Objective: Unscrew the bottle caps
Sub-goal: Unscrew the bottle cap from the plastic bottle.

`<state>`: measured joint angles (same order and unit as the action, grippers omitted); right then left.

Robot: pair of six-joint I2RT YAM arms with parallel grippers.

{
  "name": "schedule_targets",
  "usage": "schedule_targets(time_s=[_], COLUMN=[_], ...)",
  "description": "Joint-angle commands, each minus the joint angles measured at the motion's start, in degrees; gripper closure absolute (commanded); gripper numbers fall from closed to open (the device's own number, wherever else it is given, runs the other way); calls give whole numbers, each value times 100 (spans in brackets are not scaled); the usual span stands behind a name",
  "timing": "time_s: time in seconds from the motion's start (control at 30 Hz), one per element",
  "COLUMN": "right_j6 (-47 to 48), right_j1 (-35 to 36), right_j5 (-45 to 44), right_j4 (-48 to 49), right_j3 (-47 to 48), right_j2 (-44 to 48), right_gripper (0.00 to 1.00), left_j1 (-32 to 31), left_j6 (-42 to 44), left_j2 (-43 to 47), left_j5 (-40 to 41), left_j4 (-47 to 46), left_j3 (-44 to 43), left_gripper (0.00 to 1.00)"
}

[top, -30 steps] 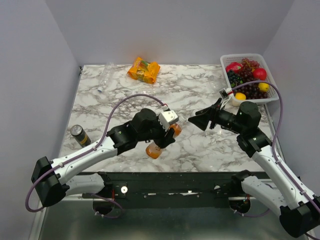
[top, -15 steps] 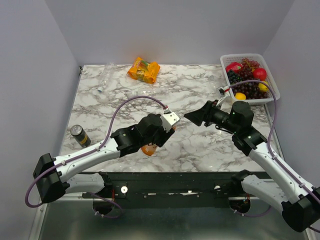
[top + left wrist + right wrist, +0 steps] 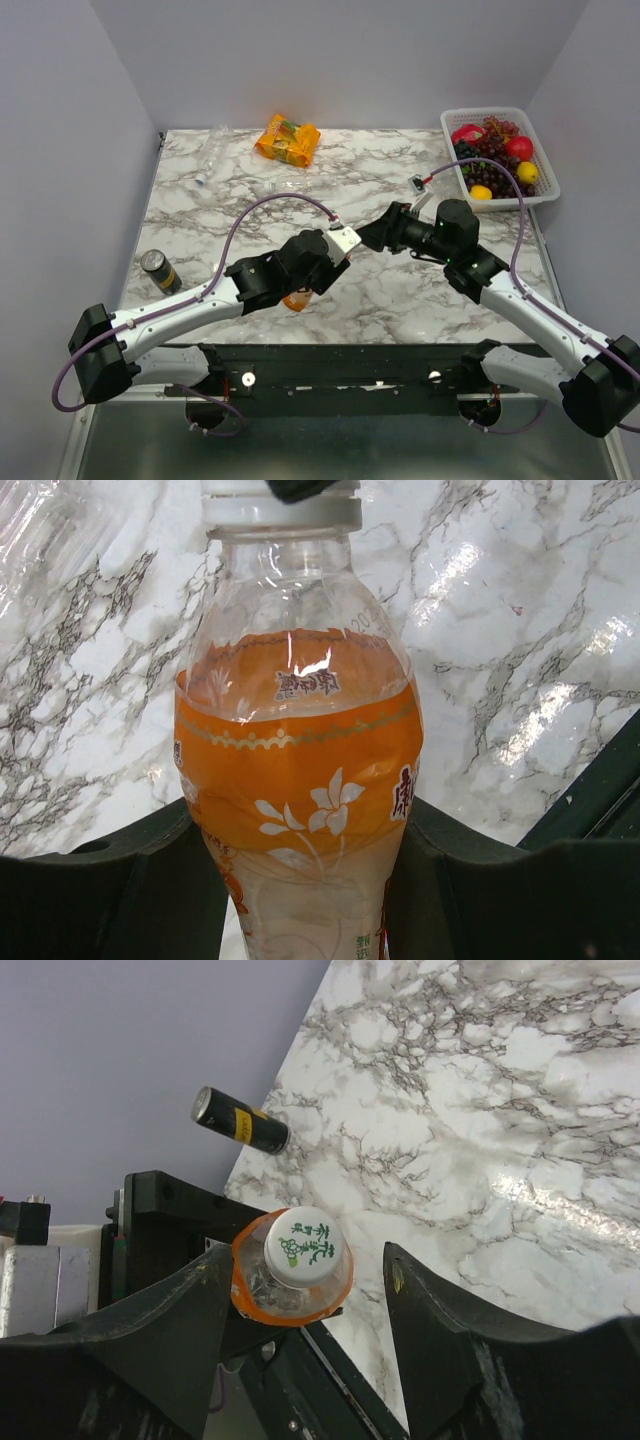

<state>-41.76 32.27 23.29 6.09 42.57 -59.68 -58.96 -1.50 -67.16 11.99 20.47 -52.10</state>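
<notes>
Fingers spread, the right gripper [image 3: 305, 1258] frames the white cap [image 3: 308, 1243] of an orange bottle [image 3: 290, 1310] — black can [image 3: 240, 1120] beyond.

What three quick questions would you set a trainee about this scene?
1. True or false: the left gripper holds the bottle that has an orange label around it.
2. What colour is the cap on that bottle? A blue, B white, C red.
3. Which gripper has its jaws on either side of the cap?
Key: 1 true; 2 B; 3 the right gripper.
</notes>
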Motion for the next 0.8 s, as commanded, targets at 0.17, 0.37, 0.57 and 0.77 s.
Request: schedule_targets(time_s=[0.17, 0.37, 0.57, 0.77], right_j6=[-342, -368, -351, -395], right_j1=[121, 139, 148, 139], right_j5=[-70, 88, 220, 474], right_j4=[691, 780, 824, 1350], right_j3=[-64, -82, -126, -301], right_j2=[-272, -369, -343, -369], right_gripper=[35, 48, 59, 89], left_j1=[-54, -63, -63, -54], left_j6=[62, 71, 62, 114], left_j2=[-43, -26, -34, 71], left_j5=[172, 207, 190, -266], left_j4=[54, 62, 63, -16], left_j3=[-178, -178, -187, -143], left_gripper=[63, 63, 63, 62])
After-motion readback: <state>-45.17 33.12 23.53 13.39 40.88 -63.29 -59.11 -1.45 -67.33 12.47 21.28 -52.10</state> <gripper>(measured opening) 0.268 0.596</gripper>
